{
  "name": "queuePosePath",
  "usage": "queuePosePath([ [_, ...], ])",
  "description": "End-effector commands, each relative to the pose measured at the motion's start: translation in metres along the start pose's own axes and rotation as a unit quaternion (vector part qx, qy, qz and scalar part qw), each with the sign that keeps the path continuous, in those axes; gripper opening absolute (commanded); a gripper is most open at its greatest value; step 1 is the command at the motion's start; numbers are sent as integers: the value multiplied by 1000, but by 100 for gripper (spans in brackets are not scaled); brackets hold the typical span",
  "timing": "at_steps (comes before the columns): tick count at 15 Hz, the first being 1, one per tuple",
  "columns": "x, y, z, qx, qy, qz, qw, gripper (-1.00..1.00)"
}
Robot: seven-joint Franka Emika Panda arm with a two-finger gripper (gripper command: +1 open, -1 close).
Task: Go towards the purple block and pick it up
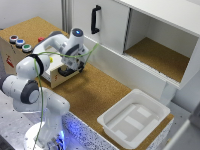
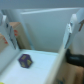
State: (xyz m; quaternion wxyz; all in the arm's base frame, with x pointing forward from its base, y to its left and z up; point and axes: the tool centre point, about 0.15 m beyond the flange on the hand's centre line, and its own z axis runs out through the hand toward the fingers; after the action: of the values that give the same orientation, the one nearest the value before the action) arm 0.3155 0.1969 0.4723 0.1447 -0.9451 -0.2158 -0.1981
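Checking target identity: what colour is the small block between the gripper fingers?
Dark purple block, with faint lighter specks; clearest in the wrist view.

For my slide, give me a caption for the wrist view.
Open hand poised above the purple block on a white surface.

White arm (image 1: 37, 95), rounded segments, dark joint bands, green cable, blue light on wrist.

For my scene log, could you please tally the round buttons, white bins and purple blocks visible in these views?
Round buttons: 3
White bins: 1
Purple blocks: 1
Total: 5
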Motion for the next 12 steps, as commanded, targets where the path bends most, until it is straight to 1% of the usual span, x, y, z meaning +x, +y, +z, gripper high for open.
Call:
queuePosePath([
  [1,57,-71,22,-12,-55,-106,993,100],
  [2,62,-78,38,0,-69,-124,990,100],
  [4,73,-92,69,-3,-105,-170,980,100],
  [6,85,-104,95,-3,-135,-243,960,100],
  [7,88,-107,110,-4,-159,-289,944,100],
  [8,91,-106,121,-1,-175,-321,931,100],
  [9,92,-104,129,7,-184,-351,918,100],
  [10,94,-101,138,2,-196,-379,904,100],
  [11,96,-99,140,10,-197,-389,900,100],
  [12,98,-96,143,12,-204,-407,890,100],
])
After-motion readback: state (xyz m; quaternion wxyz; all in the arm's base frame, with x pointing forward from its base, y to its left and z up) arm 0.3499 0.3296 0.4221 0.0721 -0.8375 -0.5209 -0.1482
